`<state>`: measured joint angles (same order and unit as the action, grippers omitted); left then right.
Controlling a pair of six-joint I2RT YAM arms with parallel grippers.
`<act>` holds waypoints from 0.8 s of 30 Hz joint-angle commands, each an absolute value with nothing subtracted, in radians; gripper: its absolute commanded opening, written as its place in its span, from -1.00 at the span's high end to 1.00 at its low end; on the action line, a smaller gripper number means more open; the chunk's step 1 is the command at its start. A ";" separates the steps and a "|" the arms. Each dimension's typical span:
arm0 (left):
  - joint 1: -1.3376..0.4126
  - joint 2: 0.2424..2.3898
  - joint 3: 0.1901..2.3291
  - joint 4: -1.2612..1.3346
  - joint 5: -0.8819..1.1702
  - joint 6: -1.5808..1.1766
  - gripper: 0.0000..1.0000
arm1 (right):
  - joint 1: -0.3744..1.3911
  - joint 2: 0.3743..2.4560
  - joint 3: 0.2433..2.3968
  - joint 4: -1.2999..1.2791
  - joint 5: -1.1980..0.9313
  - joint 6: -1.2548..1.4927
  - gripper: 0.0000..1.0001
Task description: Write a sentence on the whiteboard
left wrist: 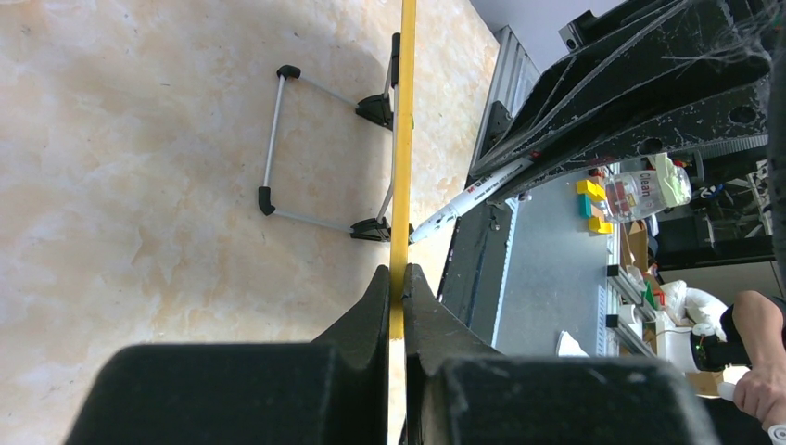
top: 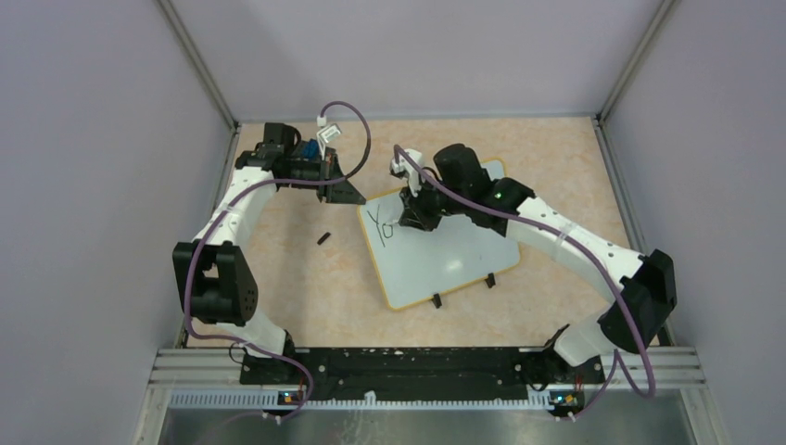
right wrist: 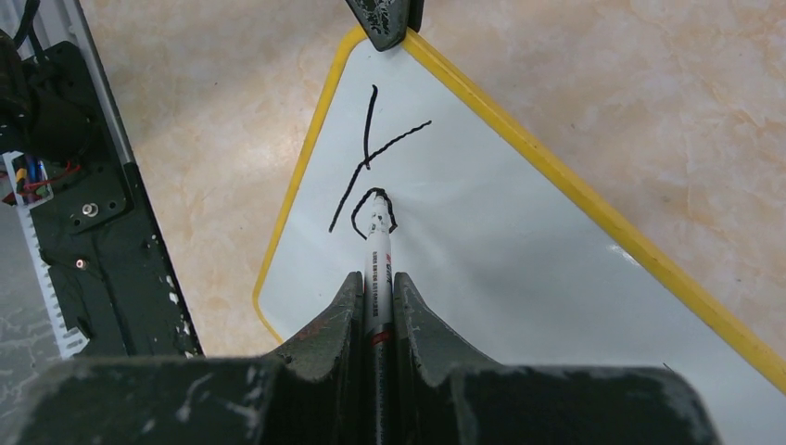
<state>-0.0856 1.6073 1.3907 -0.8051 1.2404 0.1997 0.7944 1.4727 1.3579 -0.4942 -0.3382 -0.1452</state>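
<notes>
Whiteboard (top: pixel 454 260) lies askew at the middle of the table (top: pixel 306 287), with its black clip feet (top: pixel 436 300) toward the near edge and its far-left corner pointing at the left arm. Of the sentence (right wrist: pixel 371 162) only a start is there: a "Y" and an "o" beside it, close to that far-left corner, and the rest of the white face is bare. The marker (right wrist: pixel 377 264) has its tip on the ring of the "o", which looks closed or all but closed. The right gripper (right wrist: pixel 375 283) is pressed together on the marker's barrel, over the board's far-left part. The left gripper (left wrist: pixel 395 278) is pinching the board's yellow rim at the far-left corner, which should steady it. On the table just left of the board lies a small dark piece (top: pixel 323 238), perhaps the marker's cap. I judge the task barely begun: two letters are down, the first word is unfinished, and every later word is yet to be written.
</notes>
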 commanded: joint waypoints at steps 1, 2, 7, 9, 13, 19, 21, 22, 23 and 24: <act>-0.095 1.573 1.380 -0.813 1.261 0.196 1.00 | 0.804 1.482 1.402 -0.467 -0.336 -0.145 1.00; -0.095 1.572 1.380 -0.813 1.260 0.197 1.00 | 0.804 1.474 1.402 -0.468 -0.345 -0.143 1.00; -0.095 1.571 1.379 -0.814 1.259 0.196 1.00 | 0.789 1.419 1.377 -0.474 -0.383 -0.136 1.00; -0.095 1.572 1.380 -0.813 1.259 0.194 1.00 | 0.778 1.405 1.365 -0.477 -0.393 -0.134 1.00; -0.095 1.572 1.382 -0.811 1.259 0.192 1.00 | 0.760 1.390 1.347 -0.485 -0.396 -0.137 1.00; -0.095 1.573 1.381 -0.811 1.256 0.189 1.00 | 0.753 1.398 1.338 -0.482 -0.371 -0.148 1.00; -0.095 1.572 1.382 -0.811 1.255 0.190 1.00 | 0.753 1.402 1.333 -0.483 -0.364 -0.151 1.00; -0.095 1.571 1.382 -0.811 1.254 0.192 1.00 | 0.753 1.402 1.331 -0.480 -0.360 -0.153 1.00; -0.095 1.569 1.381 -0.812 1.253 0.191 1.00 | 0.753 1.403 1.327 -0.476 -0.356 -0.154 1.00; -0.095 1.569 1.380 -0.812 1.254 0.191 1.00 | 0.753 1.405 1.324 -0.476 -0.351 -0.156 1.00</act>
